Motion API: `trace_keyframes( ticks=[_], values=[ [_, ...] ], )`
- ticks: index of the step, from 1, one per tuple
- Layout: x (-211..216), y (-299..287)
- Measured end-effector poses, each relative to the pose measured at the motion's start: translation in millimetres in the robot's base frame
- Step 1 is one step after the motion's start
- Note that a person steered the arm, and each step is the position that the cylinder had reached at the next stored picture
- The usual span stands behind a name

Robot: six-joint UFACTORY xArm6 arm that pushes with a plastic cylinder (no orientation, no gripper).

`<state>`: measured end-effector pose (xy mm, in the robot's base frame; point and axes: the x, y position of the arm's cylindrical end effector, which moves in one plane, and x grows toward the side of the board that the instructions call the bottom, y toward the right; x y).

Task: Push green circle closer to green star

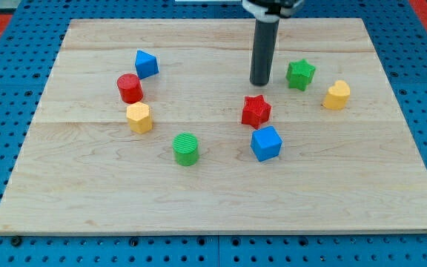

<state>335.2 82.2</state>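
A blue pegboard bench [6, 44], dotted all over with holes, fills the background, with a sliver of red showing in the view's top corners. On it lies a pale wooden board [221, 200] made of joined planks, taking up most of the scene. The dark rod comes down from the view's top, and my tip [260, 83] rests on the wood just to the left of the green star [300, 74], apart from it and above the red star [256, 110]; it is a bare rod end, holding nothing. The green circle [186, 148] sits well away toward the view's lower left, with the red star and the blue cube [266, 143] lying between it and the green star. On the left stand a blue block [146, 64], perhaps a wedge though the angle makes that hard to judge, a red cylinder [130, 87] and a yellow hexagon [138, 117], close together. A yellow block [336, 95] sits right of the green star.
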Motion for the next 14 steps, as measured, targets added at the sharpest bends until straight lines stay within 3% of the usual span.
trace_keyframes(
  ticks=[1,2,3,4,6,7,9,10,11,13,14],
  values=[
    [-23.3,35.1],
    [15.8,45.1],
    [24.2,15.9],
    [61.8,-98.8],
    [192.7,-192.8],
    [209.9,-146.0],
    [154.5,-68.5],
    [154.1,-43.1],
    [162.0,-106.2],
    [108.0,-103.0],
    [115.4,-61.2]
  ],
)
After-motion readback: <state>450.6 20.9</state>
